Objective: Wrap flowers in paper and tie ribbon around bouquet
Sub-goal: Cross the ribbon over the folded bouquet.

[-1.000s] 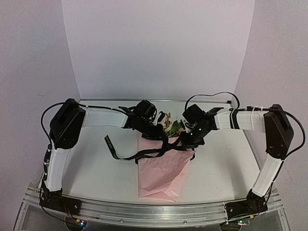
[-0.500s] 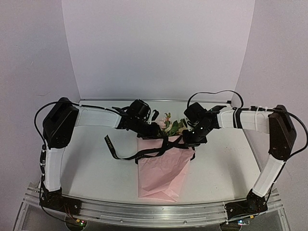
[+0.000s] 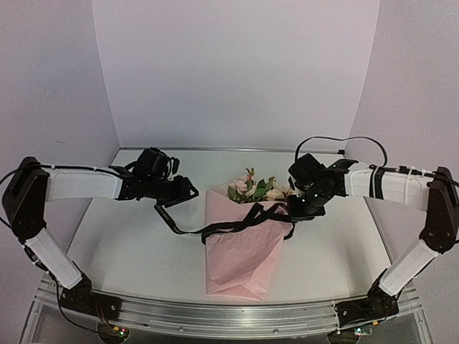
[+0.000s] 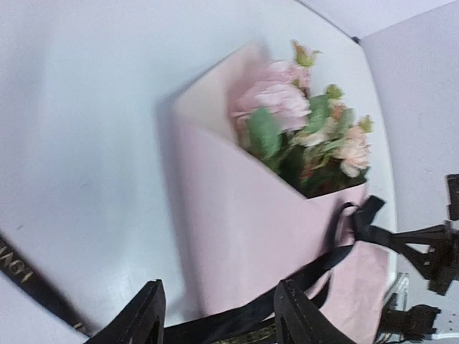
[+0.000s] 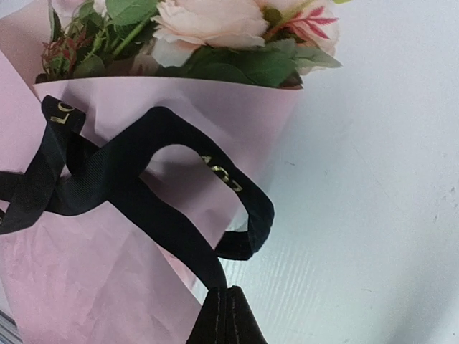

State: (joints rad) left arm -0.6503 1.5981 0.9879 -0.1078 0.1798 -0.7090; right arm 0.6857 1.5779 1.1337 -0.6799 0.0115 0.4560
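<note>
1. The bouquet (image 3: 244,251) lies flat on the table (image 3: 129,244), in the middle between the two arms. Its blossoms point to 12 o'clock and its folded end to 6 o'clock.
2. The ribbon (image 5: 107,172) crosses the cone just under the flowers (image 3: 254,188). It makes a loose loop at the 3 o'clock edge, and one long tail runs over the table toward 9 o'clock.
3. The right gripper (image 5: 226,294) is clenched on the ribbon, just beside the 3 o'clock edge of the cone.
4. The left gripper (image 4: 219,287) is released. Its fingers stand apart above the ribbon tail at the 9 o'clock side and hold nothing, as far as I can see.
5. I judge the ribbon to be soft, light and rather smooth. It will slip through a weak pinch, so I would take it flat across its width, near the cone and not at the far end.
6. The paper (image 4: 237,236) looks thin and easy to crease. A hard pull on the ribbon could drag or unroll the whole light bundle.
7. I would not touch the blossoms, because they look fragile.
</note>
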